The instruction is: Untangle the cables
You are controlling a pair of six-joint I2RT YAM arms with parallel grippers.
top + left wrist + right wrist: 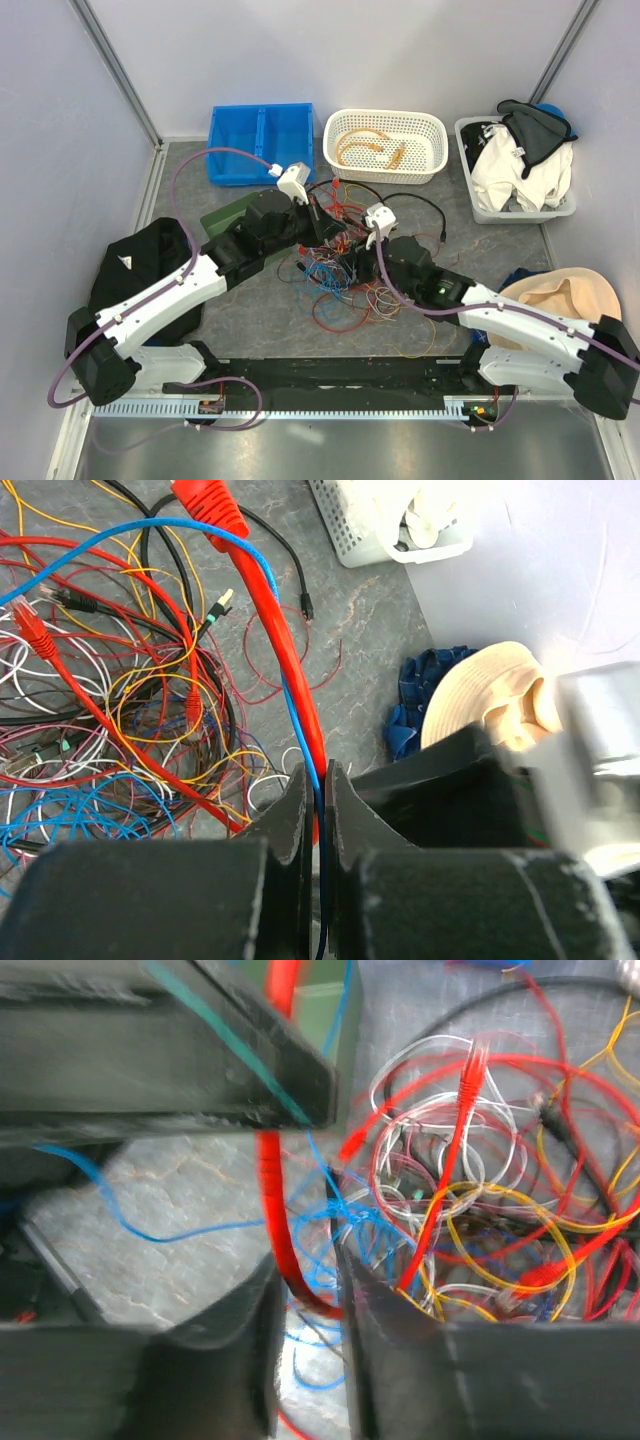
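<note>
The cables (340, 265) lie in a tangled heap of red, blue, yellow, white and black wires mid-table, also filling the left wrist view (120, 700) and the right wrist view (470, 1210). My left gripper (320, 780) hangs over the heap's far side (318, 215), shut on a thin blue cable (290, 695). A thick red cable (270, 610) runs just behind that blue one. My right gripper (305, 1280) hangs well above the heap (352, 262). Its jaws stand apart, and the thick red cable (270, 1190) crosses the gap between them.
At the back stand a blue bin (260, 145), a white basket (385, 145) holding pale cord, and a grey bin (515, 170) of clothes. A black cloth (135, 270) lies left and a tan hat (560, 295) right. A green board (225, 215) lies under the left arm.
</note>
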